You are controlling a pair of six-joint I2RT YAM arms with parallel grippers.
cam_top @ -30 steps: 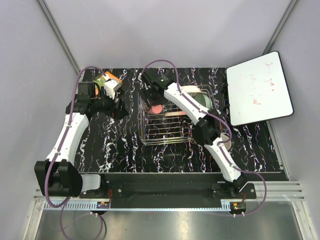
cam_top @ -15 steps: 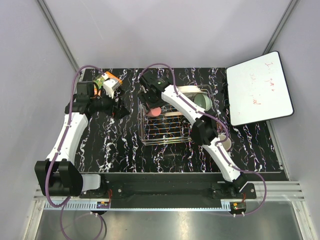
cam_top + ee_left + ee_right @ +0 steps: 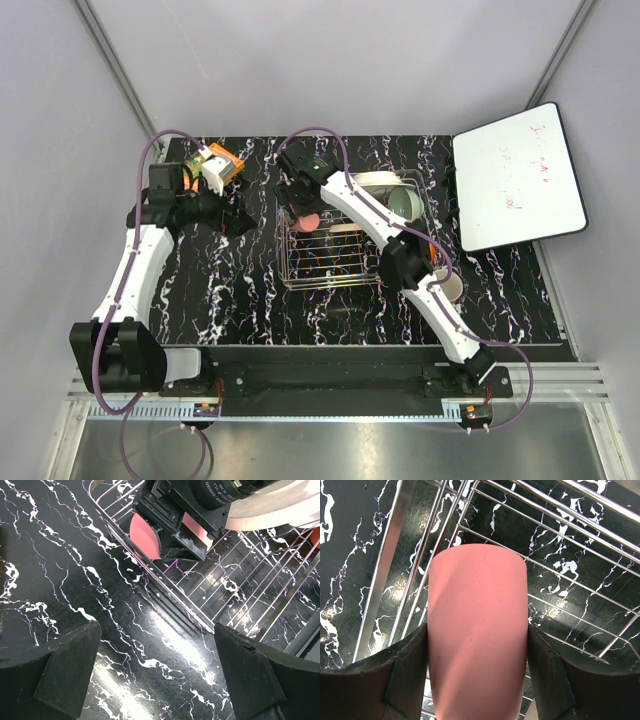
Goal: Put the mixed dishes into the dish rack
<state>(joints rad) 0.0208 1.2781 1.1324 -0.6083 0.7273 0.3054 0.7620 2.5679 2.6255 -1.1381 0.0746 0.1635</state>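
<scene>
In the right wrist view, my right gripper [image 3: 477, 667] is shut on the pink tumbler [image 3: 477, 625], a finger pressed to each side. The tumbler hangs over the far-left corner of the wire dish rack [image 3: 555, 575]. From above, the tumbler [image 3: 308, 219] shows just inside the rack [image 3: 330, 262]. A pink-cream plate [image 3: 358, 226] and a pale green bowl [image 3: 407, 203] lie at the rack's far right. My left gripper [image 3: 236, 220] hovers left of the rack, open and empty [image 3: 160, 675], looking at the rack's edge [image 3: 200, 611] and the tumbler [image 3: 145, 537].
An orange-green snack packet [image 3: 220, 166] lies at the far left of the black marbled table [image 3: 240, 300]. A white board [image 3: 515, 175] rests at the far right. A cream round dish [image 3: 452, 285] sits right of the rack, partly hidden by my right arm.
My right gripper has lowered slightly with the tumbler over the rack's corner. My left arm has stayed in place, its gripper still open.
</scene>
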